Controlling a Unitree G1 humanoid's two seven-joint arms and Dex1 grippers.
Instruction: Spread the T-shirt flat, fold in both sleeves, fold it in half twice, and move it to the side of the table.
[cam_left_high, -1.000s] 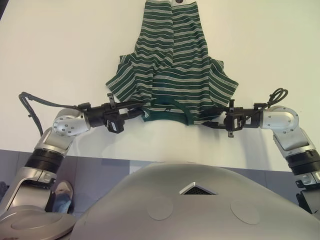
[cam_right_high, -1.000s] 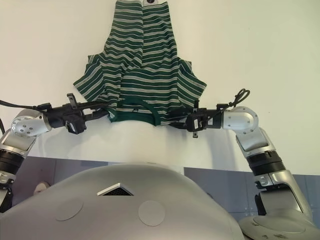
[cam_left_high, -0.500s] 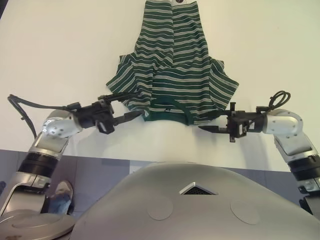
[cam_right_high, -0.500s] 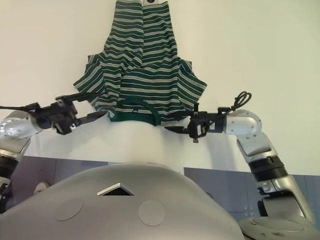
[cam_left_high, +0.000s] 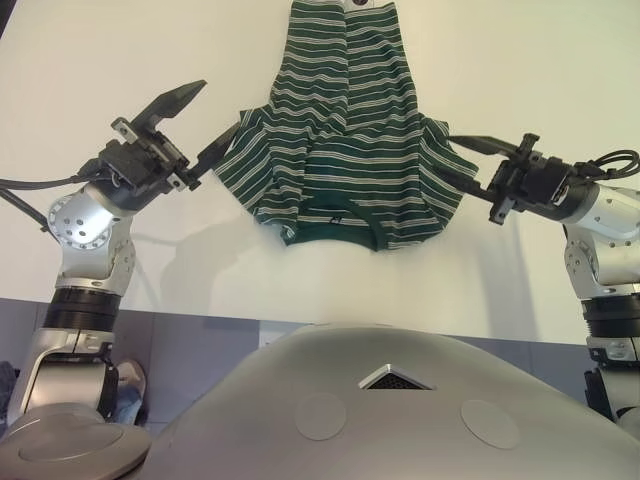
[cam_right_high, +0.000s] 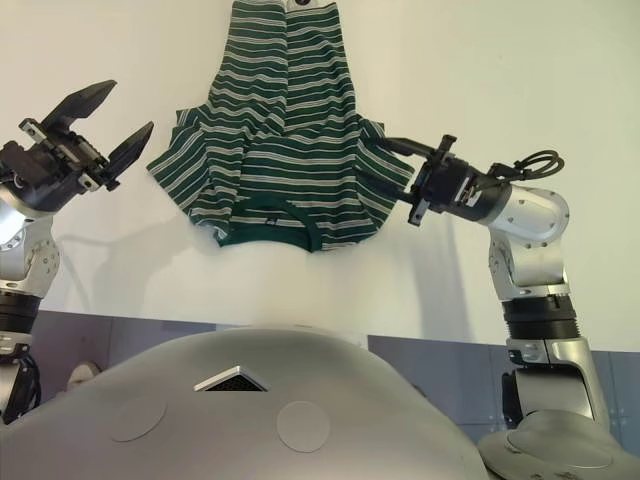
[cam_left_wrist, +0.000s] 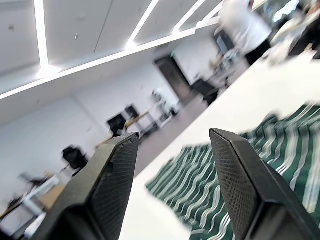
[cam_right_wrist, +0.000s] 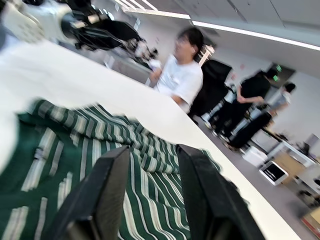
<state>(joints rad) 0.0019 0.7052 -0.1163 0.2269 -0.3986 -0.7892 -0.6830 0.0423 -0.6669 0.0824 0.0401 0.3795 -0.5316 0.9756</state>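
A green T-shirt with white stripes lies rumpled on the white table, its collar toward me and its sleeves bunched at both sides. My left gripper hangs open in the air just left of the left sleeve, holding nothing. My right gripper is open too, raised beside the right sleeve's edge. In the left wrist view the striped T-shirt lies beyond the spread fingers. From the right wrist, the T-shirt spreads out past the dark fingers.
The table's front edge runs close to my body, with grey floor below it. Bare white tabletop lies to the left and right of the shirt.
Both grippers left the shirt's near edge by the collar, opened, drew outward and rose off the table. The shirt stayed where it lay.
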